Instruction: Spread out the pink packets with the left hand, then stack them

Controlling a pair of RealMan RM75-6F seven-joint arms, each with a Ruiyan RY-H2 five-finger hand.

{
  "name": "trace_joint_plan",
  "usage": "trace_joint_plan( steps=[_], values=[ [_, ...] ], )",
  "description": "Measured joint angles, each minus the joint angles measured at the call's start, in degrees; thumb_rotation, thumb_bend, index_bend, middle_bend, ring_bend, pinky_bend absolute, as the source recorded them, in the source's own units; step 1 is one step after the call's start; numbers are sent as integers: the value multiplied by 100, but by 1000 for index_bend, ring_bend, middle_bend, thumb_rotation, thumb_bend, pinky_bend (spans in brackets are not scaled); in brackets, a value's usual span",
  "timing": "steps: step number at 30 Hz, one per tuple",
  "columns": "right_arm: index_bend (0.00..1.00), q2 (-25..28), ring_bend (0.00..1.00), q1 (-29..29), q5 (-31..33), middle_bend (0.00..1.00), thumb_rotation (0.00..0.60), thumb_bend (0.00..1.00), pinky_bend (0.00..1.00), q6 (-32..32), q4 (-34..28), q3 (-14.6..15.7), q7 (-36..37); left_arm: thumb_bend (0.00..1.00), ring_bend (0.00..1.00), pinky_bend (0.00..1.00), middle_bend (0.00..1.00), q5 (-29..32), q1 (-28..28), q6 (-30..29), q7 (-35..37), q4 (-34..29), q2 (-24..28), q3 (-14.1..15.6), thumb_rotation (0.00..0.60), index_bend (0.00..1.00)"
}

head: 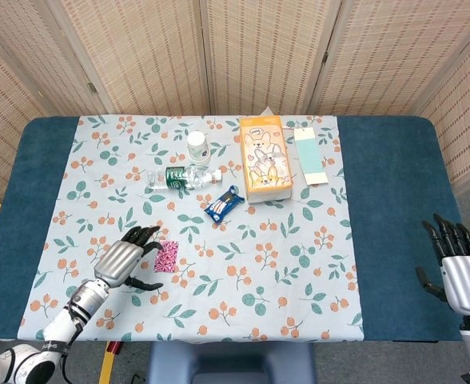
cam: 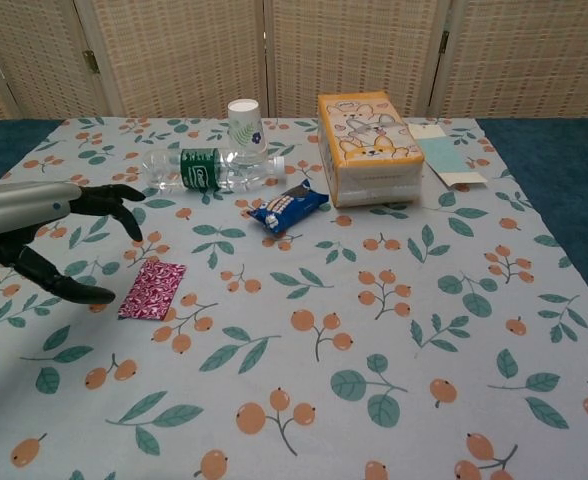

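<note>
The pink packets [head: 166, 256] lie as one small patterned pile on the floral cloth, left of centre; the chest view shows the same pink packets [cam: 152, 290]. My left hand [head: 127, 259] hovers just left of the pile with fingers spread, holding nothing, its fingertips close to the packets' left edge; in the chest view the left hand [cam: 49, 235] reaches in from the left above the cloth. My right hand [head: 463, 274] stays at the table's right edge, fingers apart and empty.
A lying clear water bottle [head: 183, 178], a white paper cup [head: 198, 147], a blue snack packet [head: 222, 204], an orange tissue box [head: 264, 158] and a pale green card [head: 309, 155] sit at the back half of the table.
</note>
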State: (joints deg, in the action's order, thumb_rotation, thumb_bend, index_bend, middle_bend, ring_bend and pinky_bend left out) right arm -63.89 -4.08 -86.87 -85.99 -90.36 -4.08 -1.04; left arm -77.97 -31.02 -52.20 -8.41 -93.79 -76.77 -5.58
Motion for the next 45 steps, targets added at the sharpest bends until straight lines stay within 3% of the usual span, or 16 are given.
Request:
trace_joint_plan(
  steps=[6, 24, 45],
  values=[
    [0, -26, 0, -14, -39, 0, 600, 385, 0, 19, 24, 23, 46, 135, 0, 0, 41, 299, -27, -13, -132, 218, -297, 25, 126, 321],
    [0, -55, 0, -7, -68, 0, 600, 385, 0, 39, 99, 72, 184, 135, 0, 0, 41, 509, -46, -150, -473, 1104, -980, 248, 120, 321],
    [0, -60, 0, 6, -4, 0, 600, 385, 0, 74, 157, 76, 246, 135, 0, 0, 33, 655, -144, -175, -1020, 1333, -1315, 328, 121, 320]
  ],
)
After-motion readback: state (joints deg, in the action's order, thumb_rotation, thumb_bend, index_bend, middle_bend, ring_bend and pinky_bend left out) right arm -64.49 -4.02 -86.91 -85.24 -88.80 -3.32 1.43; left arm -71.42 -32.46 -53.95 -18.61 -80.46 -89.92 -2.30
